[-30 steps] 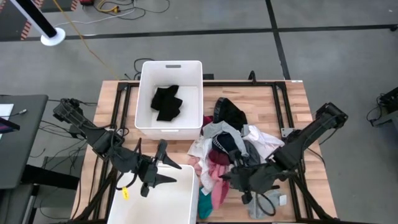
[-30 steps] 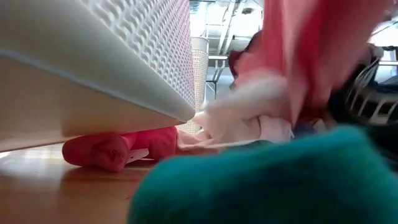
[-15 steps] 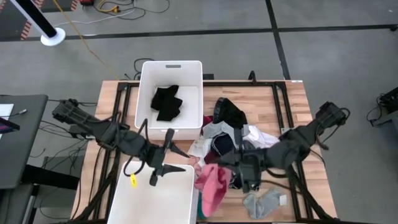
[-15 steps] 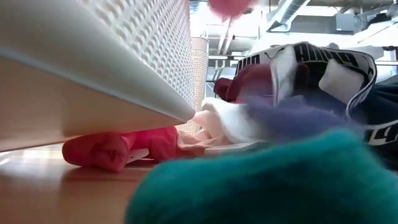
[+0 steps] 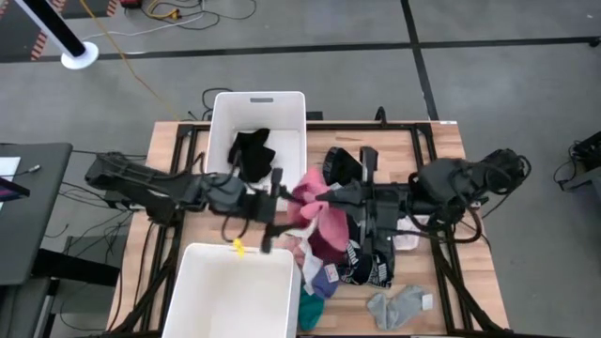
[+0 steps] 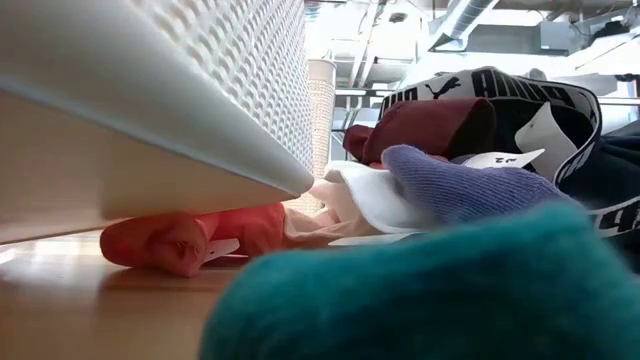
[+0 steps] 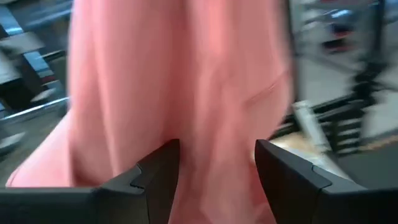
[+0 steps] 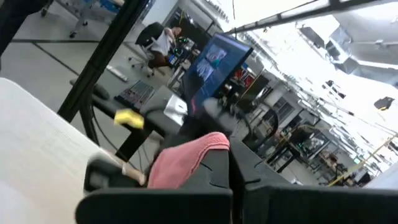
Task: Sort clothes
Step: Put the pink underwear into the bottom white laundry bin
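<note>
Here we hold the pink garment (image 5: 317,208) aloft just beside the far bin (image 5: 225,113), pinched in the right gripper (image 5: 331,195)'s closed fingers, and should bring the left gripper (image 5: 278,208)'s parted fingers squarely around its hanging edge before closing.

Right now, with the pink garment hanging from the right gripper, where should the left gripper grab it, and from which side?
Probably the free-hanging cloth near the right gripper, coming in from the left arm's side. The pink garment drapes loose there, and the left gripper has its open jaws facing it.
</note>
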`<action>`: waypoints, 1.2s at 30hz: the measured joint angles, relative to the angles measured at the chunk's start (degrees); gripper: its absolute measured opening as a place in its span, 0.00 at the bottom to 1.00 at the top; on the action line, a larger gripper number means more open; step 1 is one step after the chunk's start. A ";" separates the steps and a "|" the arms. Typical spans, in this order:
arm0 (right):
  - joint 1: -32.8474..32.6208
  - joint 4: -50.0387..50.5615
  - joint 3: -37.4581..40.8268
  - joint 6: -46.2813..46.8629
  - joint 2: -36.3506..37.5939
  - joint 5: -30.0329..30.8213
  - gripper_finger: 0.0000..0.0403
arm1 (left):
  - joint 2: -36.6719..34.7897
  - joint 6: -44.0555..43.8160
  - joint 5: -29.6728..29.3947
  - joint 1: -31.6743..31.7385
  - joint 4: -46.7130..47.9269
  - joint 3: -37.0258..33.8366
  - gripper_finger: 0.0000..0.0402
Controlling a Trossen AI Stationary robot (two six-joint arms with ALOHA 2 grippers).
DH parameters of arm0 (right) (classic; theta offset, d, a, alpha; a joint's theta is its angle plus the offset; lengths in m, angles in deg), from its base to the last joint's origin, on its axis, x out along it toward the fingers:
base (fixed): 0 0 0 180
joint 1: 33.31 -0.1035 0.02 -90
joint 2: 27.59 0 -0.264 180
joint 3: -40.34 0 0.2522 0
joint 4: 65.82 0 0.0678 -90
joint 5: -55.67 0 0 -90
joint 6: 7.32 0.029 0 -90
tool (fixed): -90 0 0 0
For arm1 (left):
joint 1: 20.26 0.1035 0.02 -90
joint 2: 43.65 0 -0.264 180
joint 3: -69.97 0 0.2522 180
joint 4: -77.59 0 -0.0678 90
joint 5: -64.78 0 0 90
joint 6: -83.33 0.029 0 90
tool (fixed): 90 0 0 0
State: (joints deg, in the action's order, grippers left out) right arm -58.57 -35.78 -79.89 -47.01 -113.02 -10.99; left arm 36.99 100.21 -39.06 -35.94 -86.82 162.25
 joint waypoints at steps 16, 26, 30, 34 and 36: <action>0.24 7.11 -0.33 3.86 -0.07 -0.89 0.00 | 5.03 4.97 -0.39 3.44 -10.66 0.11 0.18; 0.29 19.37 -0.33 15.16 -0.07 -0.89 0.05 | -3.09 6.88 0.40 2.57 -1.10 3.43 0.00; 0.27 25.15 -0.33 20.26 -0.07 -0.87 0.09 | -7.15 6.63 0.31 0.32 4.68 5.67 0.00; 0.17 28.37 -0.31 23.51 -0.07 -0.84 0.13 | -10.73 6.56 -1.35 -3.14 9.12 7.15 0.00; 0.13 30.00 -0.31 24.55 -0.04 -0.83 0.15 | -12.37 6.73 -2.07 -5.27 11.53 7.96 0.00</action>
State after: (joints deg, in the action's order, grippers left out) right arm -58.43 -5.78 -80.21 -22.46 -113.06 -11.82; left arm 24.61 106.94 -41.13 -41.21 -75.29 170.21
